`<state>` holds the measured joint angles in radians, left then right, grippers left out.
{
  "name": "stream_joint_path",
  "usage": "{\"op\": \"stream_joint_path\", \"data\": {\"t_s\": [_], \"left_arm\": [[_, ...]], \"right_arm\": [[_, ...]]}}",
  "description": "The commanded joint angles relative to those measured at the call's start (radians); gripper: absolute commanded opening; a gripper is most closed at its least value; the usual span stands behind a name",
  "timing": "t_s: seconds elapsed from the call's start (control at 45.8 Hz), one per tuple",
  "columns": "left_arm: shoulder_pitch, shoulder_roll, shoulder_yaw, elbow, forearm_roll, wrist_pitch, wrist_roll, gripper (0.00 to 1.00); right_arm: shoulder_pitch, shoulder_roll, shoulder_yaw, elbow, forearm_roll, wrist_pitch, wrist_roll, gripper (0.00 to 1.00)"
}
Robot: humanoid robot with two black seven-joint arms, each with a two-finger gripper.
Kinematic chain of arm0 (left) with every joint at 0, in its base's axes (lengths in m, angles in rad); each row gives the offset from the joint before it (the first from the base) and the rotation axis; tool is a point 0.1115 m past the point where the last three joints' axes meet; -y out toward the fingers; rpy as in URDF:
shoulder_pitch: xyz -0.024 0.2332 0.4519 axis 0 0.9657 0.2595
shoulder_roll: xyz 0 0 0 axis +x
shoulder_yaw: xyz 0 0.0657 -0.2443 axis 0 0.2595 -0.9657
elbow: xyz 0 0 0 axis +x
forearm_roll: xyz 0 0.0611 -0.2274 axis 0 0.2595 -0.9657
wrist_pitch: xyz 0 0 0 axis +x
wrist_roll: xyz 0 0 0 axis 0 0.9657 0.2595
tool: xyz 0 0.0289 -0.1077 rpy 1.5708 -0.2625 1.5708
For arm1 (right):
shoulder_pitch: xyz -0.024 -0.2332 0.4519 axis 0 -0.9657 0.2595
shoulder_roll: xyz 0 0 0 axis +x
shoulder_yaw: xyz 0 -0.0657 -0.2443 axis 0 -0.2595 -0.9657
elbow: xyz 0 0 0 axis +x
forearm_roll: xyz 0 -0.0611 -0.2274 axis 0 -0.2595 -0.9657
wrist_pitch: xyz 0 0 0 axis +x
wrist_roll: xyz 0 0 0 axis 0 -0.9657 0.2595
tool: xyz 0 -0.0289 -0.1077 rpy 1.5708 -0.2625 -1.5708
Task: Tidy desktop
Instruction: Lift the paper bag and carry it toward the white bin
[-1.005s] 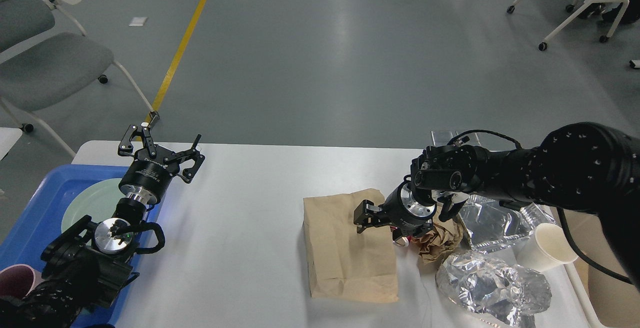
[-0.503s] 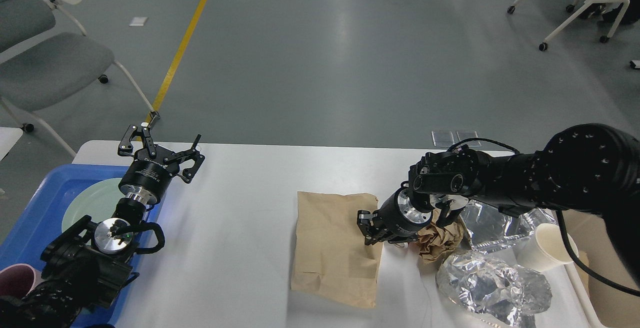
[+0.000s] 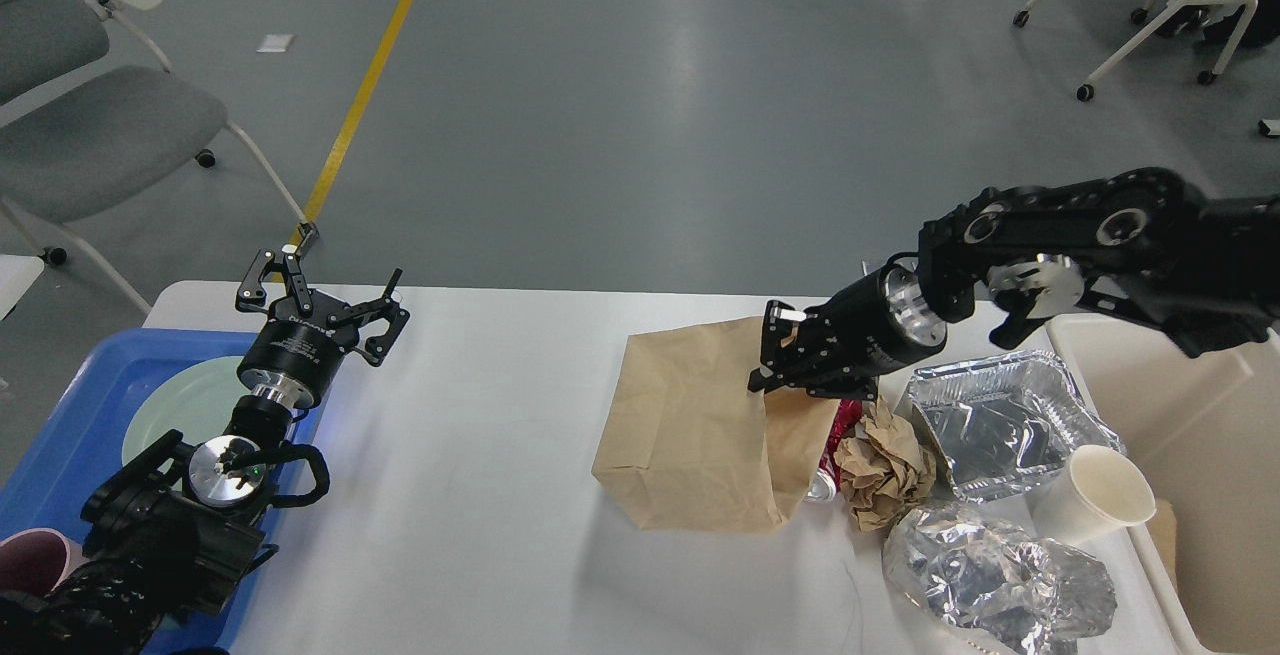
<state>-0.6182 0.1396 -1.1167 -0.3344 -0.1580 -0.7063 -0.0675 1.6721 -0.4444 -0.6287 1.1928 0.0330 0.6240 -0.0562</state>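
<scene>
Right tool (image 3: 775, 355) grips paper bag (image 3: 690, 435), top edge.
Bag bottom off tabletop (image 3: 480, 455); left tool (image 3: 325, 290) spread, empty.

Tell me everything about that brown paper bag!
The brown paper bag looks like plain, creased kraft paper. The right gripper pinches its top right corner with the jaws shut on it, lifting that end so the bag hangs tilted. Its folded bottom edge hangs above the white desktop, casting a shadow there. Its right side hangs to the left of a crumpled paper ball, with a red can peeking out between them. I cannot see inside it.
</scene>
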Motion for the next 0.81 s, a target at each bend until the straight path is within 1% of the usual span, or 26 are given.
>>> {"op": "stream_joint_path", "data": {"t_s": [0.0,0.131,0.371,0.546,0.655,0.721,0.787], "left_arm": [[-0.002,0.0,0.0,0.0,0.0,0.001,0.0,0.96],[0.0,0.0,0.0,0.0,0.0,-0.001,0.0,0.96],[0.0,0.0,0.0,0.0,0.0,-0.001,0.0,0.96],[0.0,0.0,0.0,0.0,0.0,-0.001,0.0,0.96],[0.0,0.0,0.0,0.0,0.0,-0.001,0.0,0.96],[0.0,0.0,0.0,0.0,0.0,0.001,0.0,0.96],[0.0,0.0,0.0,0.0,0.0,-0.001,0.0,0.96]], "right_arm": [[0.066,-0.088,0.059,0.01,0.004,0.092,0.001,0.0],[0.119,-0.152,0.095,0.01,0.002,0.166,-0.001,0.0],[0.265,-0.273,0.093,0.007,-0.001,0.221,-0.001,0.0],[0.328,-0.359,0.092,-0.016,-0.002,0.221,-0.002,0.0],[0.314,-0.41,0.086,-0.039,-0.008,0.206,-0.004,0.0],[0.293,-0.433,0.072,-0.09,-0.022,0.18,-0.004,0.0],[0.233,-0.454,0.055,-0.156,-0.025,0.122,-0.004,0.0]]}}
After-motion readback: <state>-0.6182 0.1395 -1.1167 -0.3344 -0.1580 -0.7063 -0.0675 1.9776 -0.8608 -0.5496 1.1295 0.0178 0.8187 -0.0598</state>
